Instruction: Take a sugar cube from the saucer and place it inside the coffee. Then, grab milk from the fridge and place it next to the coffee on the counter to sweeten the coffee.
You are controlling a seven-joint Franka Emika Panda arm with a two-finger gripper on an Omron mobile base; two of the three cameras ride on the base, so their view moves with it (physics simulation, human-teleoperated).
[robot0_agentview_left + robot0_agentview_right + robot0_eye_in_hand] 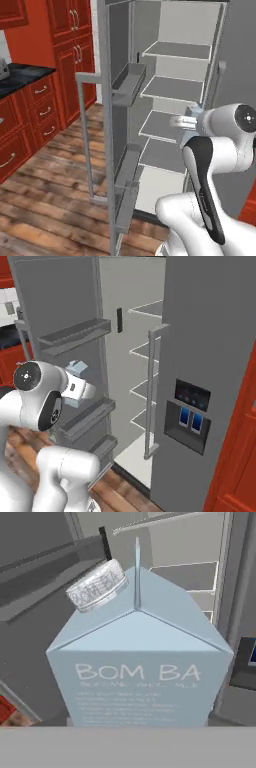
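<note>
In the left base view the fridge [165, 100] stands open, with flat white shelves inside and grey door bins on the swung-out door. The white arm reaches in front of the shelves; at its end a small pale blue corner of the milk [196, 109] shows just beside the wrist. To the left is the counter [20, 77] — glossy black marble on red cabinets with silver handles.

In the right base view the milk [76, 369] sits at the gripper [75, 378], in front of the open door's bins and above the floor. The closed fridge door has a long bar handle and a blue-lit dispenser panel.

In the hand view the carton is very close: smooth pale blue card with a gabled top, a ribbed white round cap on one slope, and white letters "BOM BA" on the front. Its long axis runs up the picture and the ridge points to the top. The fingertips are hidden, so I cannot tell how the jaws stand.
</note>
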